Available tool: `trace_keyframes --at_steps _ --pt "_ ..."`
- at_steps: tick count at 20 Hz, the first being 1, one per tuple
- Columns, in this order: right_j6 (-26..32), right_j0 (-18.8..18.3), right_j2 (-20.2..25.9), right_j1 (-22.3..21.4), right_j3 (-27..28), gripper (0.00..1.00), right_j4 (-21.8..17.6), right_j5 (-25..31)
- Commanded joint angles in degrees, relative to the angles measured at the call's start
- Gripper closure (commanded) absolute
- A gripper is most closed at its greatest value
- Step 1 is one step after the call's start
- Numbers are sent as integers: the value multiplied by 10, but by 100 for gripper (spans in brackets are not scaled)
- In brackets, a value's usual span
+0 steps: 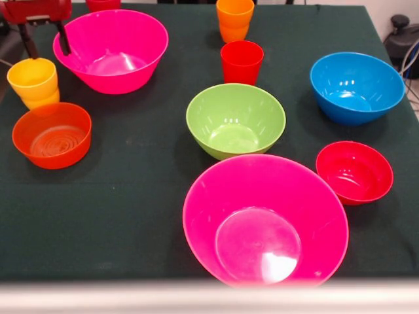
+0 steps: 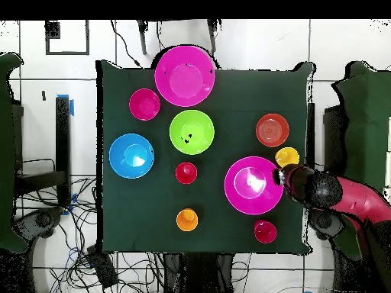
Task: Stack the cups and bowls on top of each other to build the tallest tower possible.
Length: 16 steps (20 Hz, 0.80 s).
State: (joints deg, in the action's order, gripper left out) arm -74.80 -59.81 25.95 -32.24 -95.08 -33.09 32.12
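My gripper [image 1: 46,40] [image 2: 283,177] hangs open and empty at the far left, between the yellow cup [image 1: 33,80] [image 2: 287,156] and a large pink bowl [image 1: 111,49] [image 2: 253,185]. One finger is by that bowl's rim. In front of the yellow cup sits the orange bowl [image 1: 52,135] [image 2: 272,129]. The green bowl [image 1: 236,120] [image 2: 192,131] is central, with the red cup [image 1: 241,62] [image 2: 185,172] and orange cup [image 1: 234,19] [image 2: 187,220] behind it. The blue bowl [image 1: 357,87] [image 2: 131,155], small red bowl [image 1: 354,171] [image 2: 144,104] and second pink bowl [image 1: 265,219] [image 2: 184,75] stand apart. Nothing is stacked, so no tower shows.
Another small red vessel [image 1: 103,4] [image 2: 265,230] stands at the far table edge near the arm [image 2: 336,192]. The dark green tablecloth [image 1: 131,216] covers the table. Cables and chairs lie around the table on the floor.
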Motion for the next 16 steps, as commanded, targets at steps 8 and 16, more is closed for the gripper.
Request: trace_keyframes --at_steps 8,16 --pt "48 32 47 25 62 0 3 47" --pt "28 37 45 26 50 0 3 36"
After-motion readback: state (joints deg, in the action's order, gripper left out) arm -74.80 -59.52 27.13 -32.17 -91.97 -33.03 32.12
